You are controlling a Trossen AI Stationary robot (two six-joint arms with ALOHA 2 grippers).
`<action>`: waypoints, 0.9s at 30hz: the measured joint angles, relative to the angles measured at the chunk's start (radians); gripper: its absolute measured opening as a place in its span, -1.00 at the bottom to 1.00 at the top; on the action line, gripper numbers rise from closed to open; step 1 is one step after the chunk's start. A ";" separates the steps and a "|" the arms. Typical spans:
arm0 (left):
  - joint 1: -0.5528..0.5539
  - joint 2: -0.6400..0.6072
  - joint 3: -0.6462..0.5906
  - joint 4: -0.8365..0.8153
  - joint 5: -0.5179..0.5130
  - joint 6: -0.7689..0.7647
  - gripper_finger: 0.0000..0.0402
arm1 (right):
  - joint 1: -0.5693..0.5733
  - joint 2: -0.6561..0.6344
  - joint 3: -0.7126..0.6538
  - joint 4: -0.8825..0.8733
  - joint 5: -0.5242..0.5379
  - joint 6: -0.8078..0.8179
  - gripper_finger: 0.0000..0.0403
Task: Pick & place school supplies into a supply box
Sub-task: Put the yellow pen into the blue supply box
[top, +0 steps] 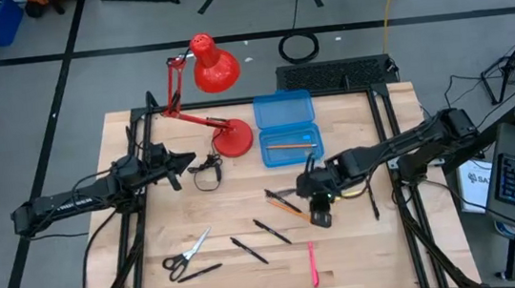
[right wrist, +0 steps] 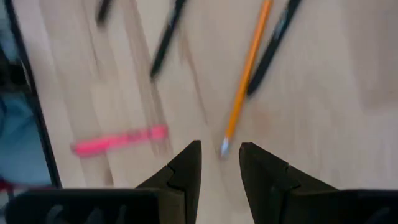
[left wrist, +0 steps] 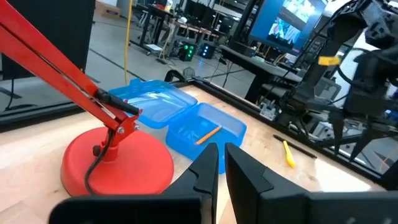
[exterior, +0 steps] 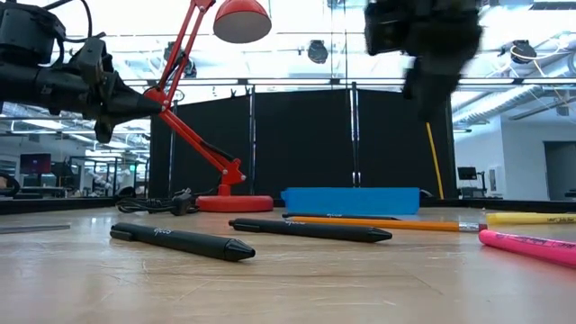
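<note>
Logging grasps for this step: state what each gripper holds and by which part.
Nothing is held. The right gripper is open above the orange pencil, with its metal end below the fingers, ungripped. The left gripper hangs empty near the lamp.

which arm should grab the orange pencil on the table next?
Right. The right gripper hangs open directly over the orange pencil, its end below the fingers. The left gripper sits far off, by the red lamp.
</note>
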State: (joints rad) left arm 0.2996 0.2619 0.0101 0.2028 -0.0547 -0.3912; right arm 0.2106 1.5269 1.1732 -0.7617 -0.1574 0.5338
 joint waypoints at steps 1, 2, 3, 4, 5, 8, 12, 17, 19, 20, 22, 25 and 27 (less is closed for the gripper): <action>0.000 0.000 0.000 -0.001 0.000 0.006 -0.85 | 0.010 0.000 0.000 -0.026 0.000 0.009 -0.50; 0.000 0.000 0.000 -0.002 0.000 0.012 -0.85 | 0.019 0.000 0.000 -0.049 0.001 0.019 -0.50; 0.000 0.000 0.000 -0.002 0.001 0.016 -0.85 | 0.026 0.000 0.000 -0.070 0.005 0.028 -0.50; 0.000 0.000 0.000 -0.004 0.000 0.016 -0.85 | 0.034 0.000 0.000 -0.093 0.017 0.036 -0.50; 0.000 0.000 0.000 -0.007 0.001 0.016 -0.85 | 0.040 0.000 0.000 -0.115 0.031 0.045 -0.50; 0.000 0.000 0.000 -0.028 0.001 0.015 -0.85 | 0.055 0.000 0.000 -0.153 0.053 0.057 -0.50; 0.000 0.000 0.000 -0.072 0.001 -0.008 -0.85 | 0.062 0.000 -0.003 -0.214 0.054 0.039 -0.50; 0.000 0.000 0.000 -0.090 0.002 -0.034 -0.85 | 0.062 0.000 -0.057 -0.256 0.054 0.031 -0.50; 0.000 0.000 0.000 -0.092 0.002 -0.036 -0.85 | 0.062 -0.001 -0.097 -0.270 0.053 0.032 -0.50; 0.000 0.000 0.000 -0.096 0.002 -0.036 -0.85 | 0.062 0.000 -0.119 -0.270 0.052 0.036 -0.50; 0.000 0.000 0.000 -0.097 0.002 -0.036 -0.85 | 0.062 0.000 -0.158 -0.267 0.053 0.048 -0.50; 0.000 0.000 0.000 -0.097 0.002 -0.036 -0.85 | 0.062 0.000 -0.209 -0.268 0.052 0.064 -0.50; 0.000 0.000 0.000 -0.096 0.002 -0.036 -0.85 | 0.062 0.000 -0.228 -0.261 0.051 0.064 -0.49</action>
State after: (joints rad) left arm 0.2994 0.2619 0.0101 0.1066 -0.0532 -0.4274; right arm 0.2722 1.5265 0.9449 -1.0227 -0.1066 0.5978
